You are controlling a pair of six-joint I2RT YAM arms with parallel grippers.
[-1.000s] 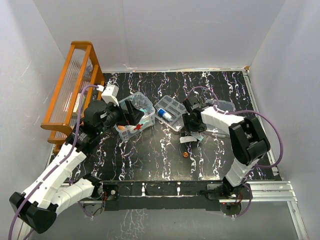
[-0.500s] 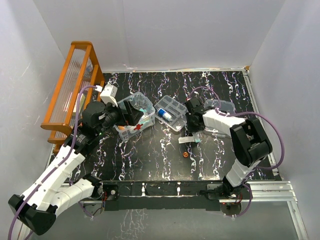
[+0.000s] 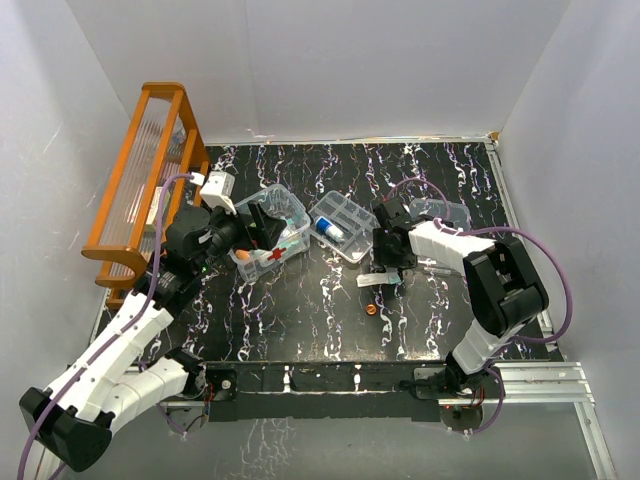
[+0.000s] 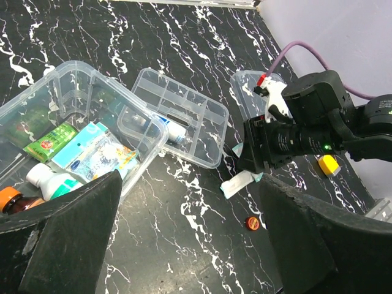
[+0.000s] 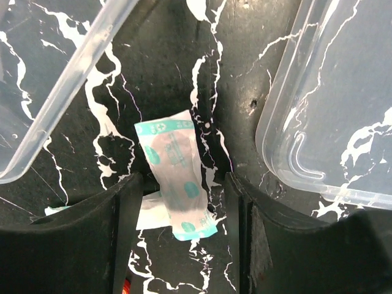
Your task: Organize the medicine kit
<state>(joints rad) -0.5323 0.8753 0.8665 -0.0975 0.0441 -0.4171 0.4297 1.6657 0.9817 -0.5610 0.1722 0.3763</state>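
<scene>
Comparing with a second back: right gripper [image 5: 182,196] has drawn slightly toward the lid [image 3: 445,212]. Its fingers are spread astride the plasters [image 5: 174,177], which lie flat on the table [image 3: 320,300], so no pick yet. Left gripper [image 4: 190,180] is spread and empty by the box [image 4: 116,92]. Count: one box, one tray [image 4: 196,107] touching it, one lid, two plasters, one cap [image 4: 252,223].

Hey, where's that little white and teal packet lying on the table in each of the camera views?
Top external: the packet is right of centre, just nearer than the divided tray.
Left wrist: the packet is right of centre, under the other arm.
Right wrist: the packet is at centre, between the fingers.
Shared landmark: the right gripper, just over the packet.
</scene>
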